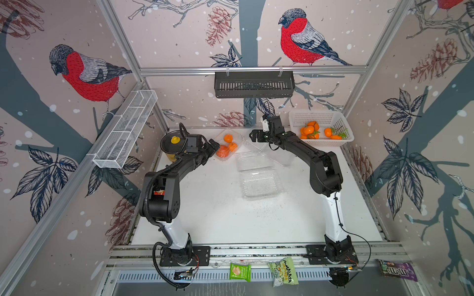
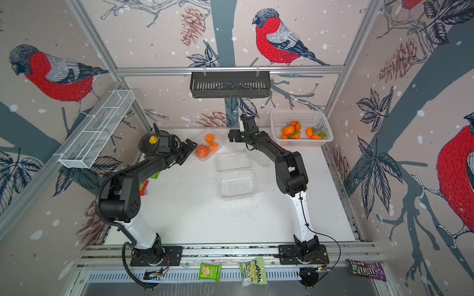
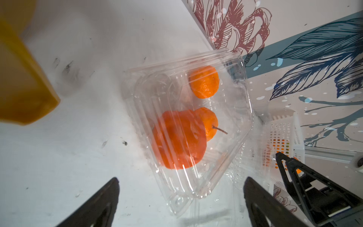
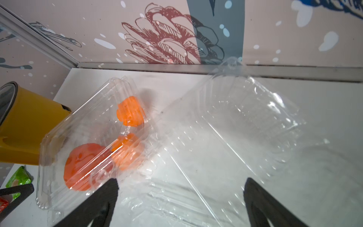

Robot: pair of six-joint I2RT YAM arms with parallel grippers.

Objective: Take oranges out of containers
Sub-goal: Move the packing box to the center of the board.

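Two oranges (image 1: 228,138) and a larger red fruit sit in a clear box (image 3: 157,92) at the back of the desk (image 1: 218,210), between the left arm (image 1: 179,165) and the right arm (image 1: 302,148). The left jaws are wide apart and empty — the box lies right in front of them, very close. The right jaws are apart and empty too, but farther off, so the left arm is the nearer one.

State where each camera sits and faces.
Top views: overhead, looking down on the white table; both arms show.
Left wrist: on left arm, facing a clear plastic clamshell box holding two round oranges and a larger red fruit; open left claw shows.
Right wrist: on right arm, facing an empty clear clamshell; open right claw shows.
Shared: wrist views both show the orange-filled box, yellow pot.
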